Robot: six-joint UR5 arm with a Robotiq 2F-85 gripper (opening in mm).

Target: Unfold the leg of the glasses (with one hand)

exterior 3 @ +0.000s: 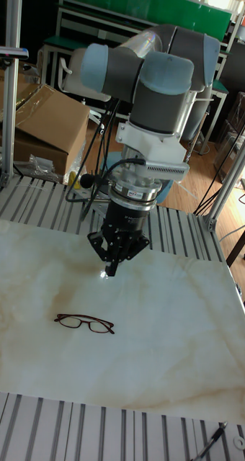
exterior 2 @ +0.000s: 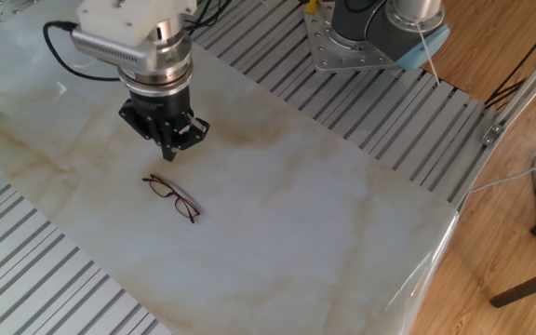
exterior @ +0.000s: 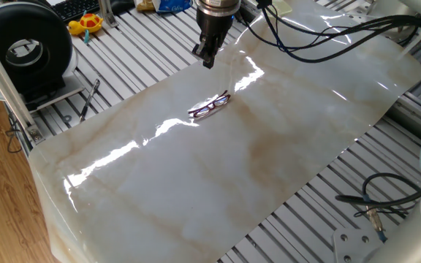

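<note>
The glasses [exterior: 209,105] lie folded on the marble-patterned sheet [exterior: 218,183], a thin dark reddish frame with clear lenses. They also show in the other fixed view [exterior 2: 171,196] and in the tall fixed view [exterior 3: 84,323]. My gripper [exterior 2: 169,152] hangs above the sheet just behind the glasses, apart from them, and points straight down. Its black fingers meet in a point with nothing between them, so it is shut. The tall fixed view has the gripper [exterior 3: 110,271] above and to the right of the frame. In one fixed view the gripper [exterior: 208,61] is beyond the glasses.
A black pen-like tool [exterior: 88,100] lies on the slatted table left of the sheet, near a round black device [exterior: 24,45] and a yellow toy [exterior: 86,23]. Loose cables [exterior: 386,201] lie at the right. The arm's base [exterior 2: 380,33] stands behind the sheet.
</note>
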